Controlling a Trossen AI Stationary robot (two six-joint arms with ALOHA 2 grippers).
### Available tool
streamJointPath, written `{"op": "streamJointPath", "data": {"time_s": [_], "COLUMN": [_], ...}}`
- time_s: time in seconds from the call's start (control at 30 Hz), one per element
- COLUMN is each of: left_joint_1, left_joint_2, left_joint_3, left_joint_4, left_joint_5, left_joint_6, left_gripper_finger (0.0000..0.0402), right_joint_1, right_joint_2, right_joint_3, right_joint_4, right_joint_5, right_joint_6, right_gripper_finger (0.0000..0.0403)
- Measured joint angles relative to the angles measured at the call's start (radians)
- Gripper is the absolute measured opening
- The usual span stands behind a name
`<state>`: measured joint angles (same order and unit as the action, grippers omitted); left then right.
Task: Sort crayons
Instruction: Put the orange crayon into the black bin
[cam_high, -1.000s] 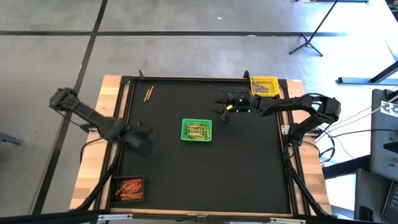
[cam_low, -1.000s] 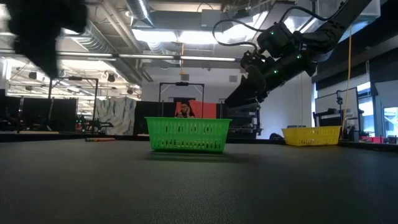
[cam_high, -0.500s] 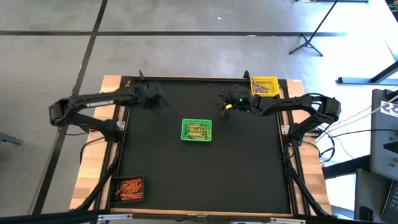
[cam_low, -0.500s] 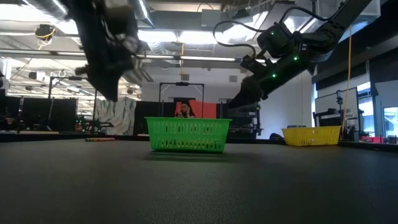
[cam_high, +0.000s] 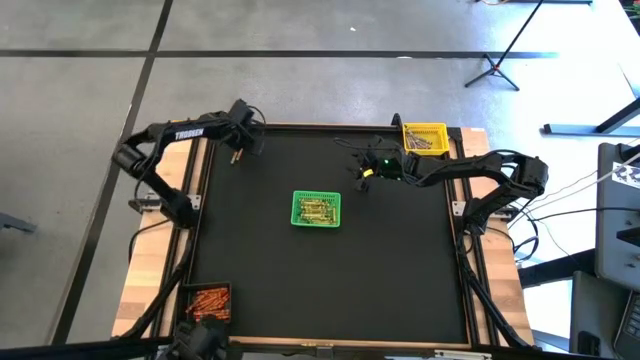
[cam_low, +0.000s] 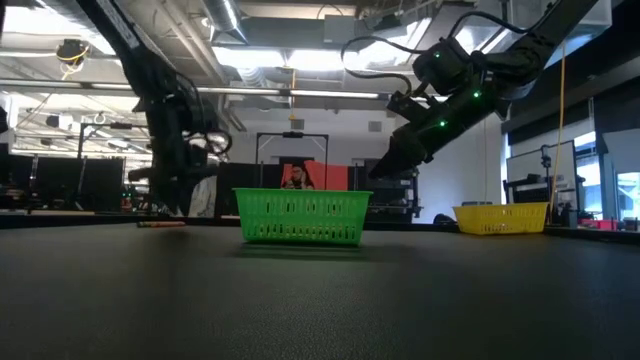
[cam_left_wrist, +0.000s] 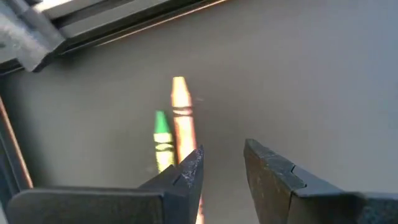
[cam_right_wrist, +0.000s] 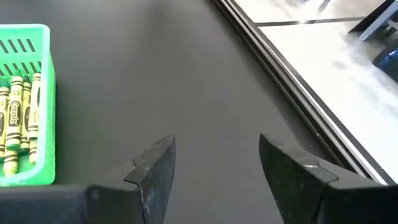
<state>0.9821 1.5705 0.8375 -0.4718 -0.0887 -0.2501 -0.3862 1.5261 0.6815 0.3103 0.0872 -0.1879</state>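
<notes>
Two loose crayons, an orange one (cam_left_wrist: 181, 115) and a green one (cam_left_wrist: 162, 138), lie side by side on the black mat near its far left corner (cam_high: 238, 153). My left gripper (cam_left_wrist: 221, 167) hangs just over them, open with a narrow gap; one finger stands over the orange crayon's near end. It also shows in the high view (cam_high: 243, 140) and the low view (cam_low: 176, 200). My right gripper (cam_right_wrist: 214, 163) is open and empty, raised above the mat (cam_high: 360, 180) to the right of the green basket (cam_high: 316, 210), which holds green crayons (cam_right_wrist: 15, 124).
A yellow basket (cam_high: 425, 138) with crayons stands at the far right corner. A black basket (cam_high: 208, 303) of orange and red crayons stands at the near left corner. The table's raised frame (cam_left_wrist: 112, 18) runs close behind the loose crayons.
My left arm has swung from the table's left middle to the far left corner and come down over the two loose crayons. The crayons and baskets have not moved.
</notes>
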Motion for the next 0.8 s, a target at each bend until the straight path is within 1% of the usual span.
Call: {"op": "streamJointPath", "data": {"time_s": [0.13, 0.2, 0.43, 0.6, 0.7, 0.8], "left_joint_1": [0.045, 0.044, 0.044, 0.043, 0.043, 0.043], "left_joint_2": [0.047, 0.048, 0.048, 0.048, 0.048, 0.048], "left_joint_3": [0.001, 0.010, 0.019, 0.019, 0.023, 0.039], "left_joint_4": [0.048, 0.059, 0.059, 0.055, 0.025, -0.051], "left_joint_5": [0.003, 0.006, -0.074, -0.075, -0.075, -0.078], "left_joint_6": [0.017, 0.018, 0.019, 0.033, 0.030, 0.016], "left_gripper_finger": [0.0100, 0.0100, 0.0100, 0.0100, 0.0100, 0.0100], "right_joint_1": [0.000, 0.000, 0.000, 0.000, 0.000, 0.000], "right_joint_2": [0.000, 0.000, 0.000, 0.000, 0.000, 0.000], "right_joint_3": [0.000, 0.000, 0.000, 0.000, 0.000, 0.000], "right_joint_4": [-0.010, -0.018, -0.031, -0.024, -0.023, -0.024], "right_joint_5": [0.000, 0.000, 0.000, -0.001, -0.001, -0.001], "right_joint_6": [0.000, 0.000, 0.000, -0.001, -0.001, -0.001], "right_gripper_finger": [0.0231, 0.0231, 0.0231, 0.0231, 0.0231, 0.0231]}}
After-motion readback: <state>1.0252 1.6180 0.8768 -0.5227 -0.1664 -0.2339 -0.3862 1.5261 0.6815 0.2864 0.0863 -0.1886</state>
